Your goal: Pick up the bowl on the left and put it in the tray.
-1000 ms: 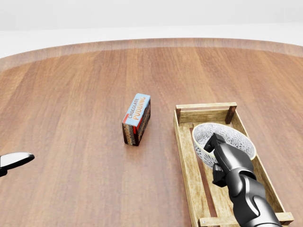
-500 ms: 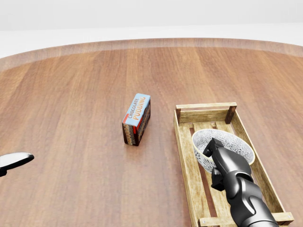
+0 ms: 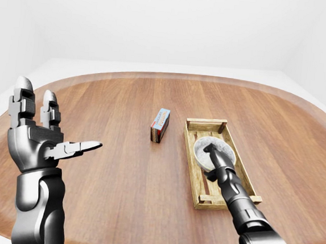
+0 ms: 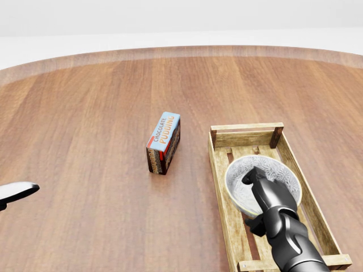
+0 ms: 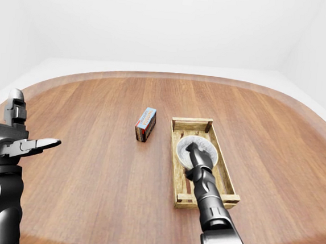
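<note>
since the earlier frames the bowl (image 4: 278, 169) has sunk lower into the tray (image 4: 221, 187) and levelled out, so its mouth now faces more squarely upward; the right hand (image 4: 271, 201) has come down with it. the chocolate pudding box (image 4: 164, 143) and the tray have kept their places, and the view has not shifted.

bowl: white with a grey speckled pattern, sitting inside the tray, roughly midway along the tray's length and filling most of its width. whether its base rests fully on the tray's slats cannot be told, as the hand covers the lower rim in the head view.

right hand: reaches into the tray from the tray's lower end in the head view and has opened its fingers around the bowl's rim there, one dark finger lying inside the bowl and another outside beneath the rim.

tray: a slatted wooden crate lying flat on the round wooden table (image 4: 85, 141).

chocolate pudding box: stands on its long edge just to the left of the tray's upper end in the head view, apart from the tray.

left hand (image 3: 38, 139): raised well to the left of the tray in the left-eye view, fingers spread upward and the thumb stretched toward the tray, holding nothing.
</note>
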